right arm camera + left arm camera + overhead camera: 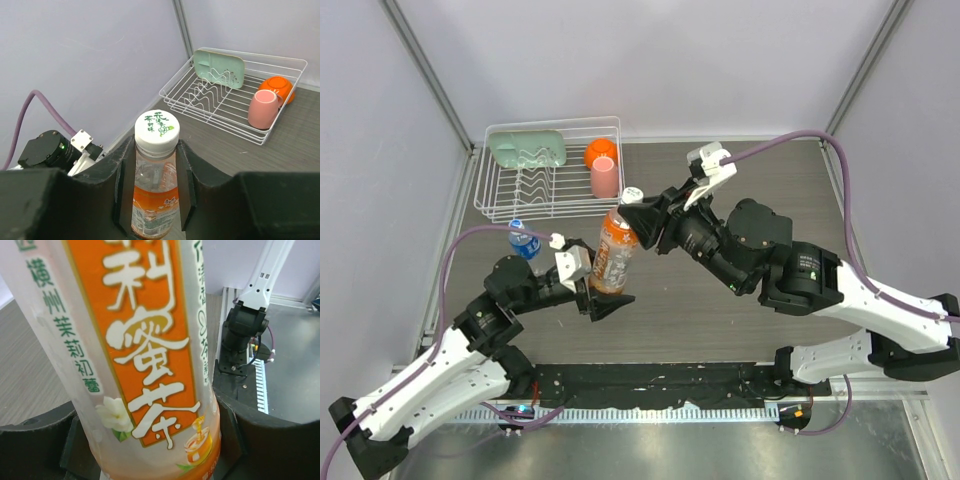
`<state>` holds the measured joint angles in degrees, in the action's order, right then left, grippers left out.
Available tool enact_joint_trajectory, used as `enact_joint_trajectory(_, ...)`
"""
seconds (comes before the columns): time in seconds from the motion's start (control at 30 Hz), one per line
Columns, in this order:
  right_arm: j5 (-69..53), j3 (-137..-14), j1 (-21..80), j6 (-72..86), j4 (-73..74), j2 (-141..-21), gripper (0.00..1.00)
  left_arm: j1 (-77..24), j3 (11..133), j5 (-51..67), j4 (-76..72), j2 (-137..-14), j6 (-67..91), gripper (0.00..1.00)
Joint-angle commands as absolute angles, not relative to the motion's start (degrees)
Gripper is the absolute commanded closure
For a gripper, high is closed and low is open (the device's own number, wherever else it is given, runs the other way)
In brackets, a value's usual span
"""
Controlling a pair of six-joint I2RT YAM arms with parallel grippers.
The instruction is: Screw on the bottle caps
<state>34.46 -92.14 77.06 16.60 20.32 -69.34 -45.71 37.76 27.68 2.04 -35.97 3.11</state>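
1. Top external view:
   - The left tool point(605, 290) is gripping the lower body of the orange bottle point(616, 250), which is leaning over the table point(720, 320).
   - The right tool point(640, 203) is closing around the white cap point(633, 194) sitting on that bottle's neck.
   - The blue-label bottle point(526, 244) is standing by the left arm, with a bluish cap point(517, 226) on top.
   - Behind, a white wire rack point(550, 211) is holding a green tray point(527, 148), an orange bowl point(601, 152) and a pink cup point(604, 178).

2. Left wrist view:
   - The orange bottle is filling the frame between the dark fingers point(35, 437), which are pressing on both of its sides.
   - Its orange label is showing large white characters "莉蜜茶".
   - Green characters "横州茉莉初蕾" are running down the pale strip beside it.
   - A white flower and a small cup picture are sitting near the bottom.

3. Right wrist view:
   - The fingers point(121, 175) are clamping the white cap from both sides, and the cap is sitting on the neck.
   - Green characters are printed on the cap's top, too small to read surely.
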Motion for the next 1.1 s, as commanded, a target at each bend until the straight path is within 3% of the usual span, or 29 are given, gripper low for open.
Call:
enact_joint_trajectory(0.0,26.6,-94.0,78.1,12.3,23.1,-67.8,0.74,-44.4,38.1,27.2,-1.2,-35.2,9.8,0.82)
enact_joint_trajectory(0.03,26.1,-94.9,78.1,12.0,23.7,-67.7,0.59,-44.4,37.7,27.5,-1.5,-35.1,9.2,0.82)
enact_joint_trajectory(0.13,23.3,-97.3,78.1,11.0,25.9,-67.2,0.39,-44.1,37.0,27.5,-2.8,-34.8,8.6,0.85)
enact_joint_trajectory(0.23,19.3,-100.5,78.1,9.3,30.4,-66.7,0.31,-43.8,36.3,29.3,-4.9,-33.9,6.5,0.87)
enact_joint_trajectory(0.47,9.0,-109.9,78.1,0.4,37.5,-66.9,0.2,-43.7,38.4,48.8,-1.2,-32.6,-2.5,0.83)
enact_joint_trajectory(0.67,0.8,-120.0,78.1,-6.2,41.5,-70.7,0.13,-43.7,42.3,57.4,-0.5,-33.0,-2.2,0.79)
enact_joint_trajectory(0.83,-8.2,-134.4,78.0,-9.8,49.6,-77.5,0.09,-43.9,41.8,57.3,-8.7,-33.3,1.7,0.85)
enact_joint_trajectory(1.07,-22.2,-139.6,69.3,-10.0,50.2,-84.0,0.07,-43.9,39.0,55.3,-15.1,-32.7,3.3,0.92)
